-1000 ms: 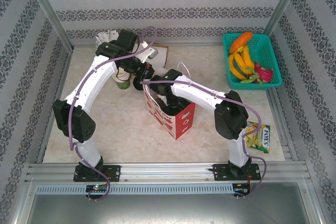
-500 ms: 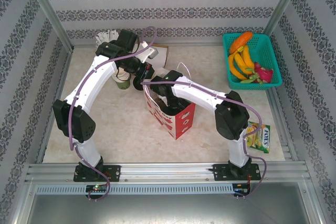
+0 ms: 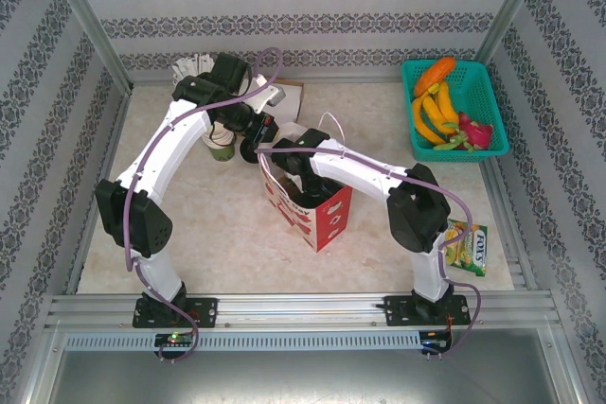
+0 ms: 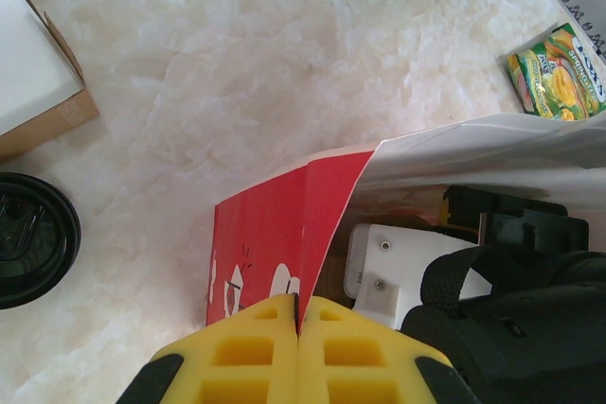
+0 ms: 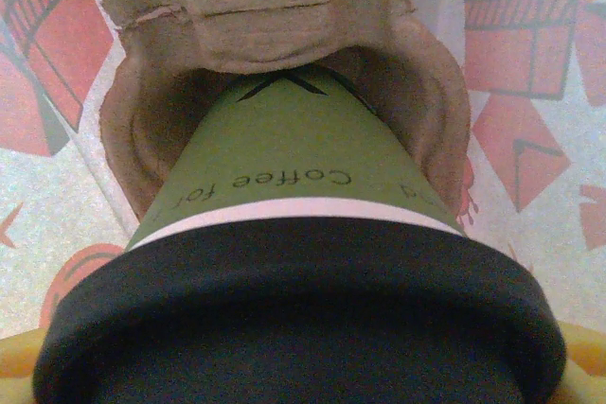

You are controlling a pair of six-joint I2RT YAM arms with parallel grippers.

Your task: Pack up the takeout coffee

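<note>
The takeout coffee, a pale-green cup with a black lid, stands inside the red and white paper bag. Its base rests in a brown pulp carrier. My right gripper reaches down into the bag and is shut on the cup at the lid. Yellow fingertips show at the lid's sides. My left gripper is shut on the bag's red rim, holding the mouth open at its far left corner.
A second black round lid lies on the table left of the bag. A cardboard box stands behind it. A pale cup stands under the left arm. A teal fruit basket sits at the back right, a snack packet at the front right.
The right arm holds still inside the bag. The left arm holds still on the bag's rim.
</note>
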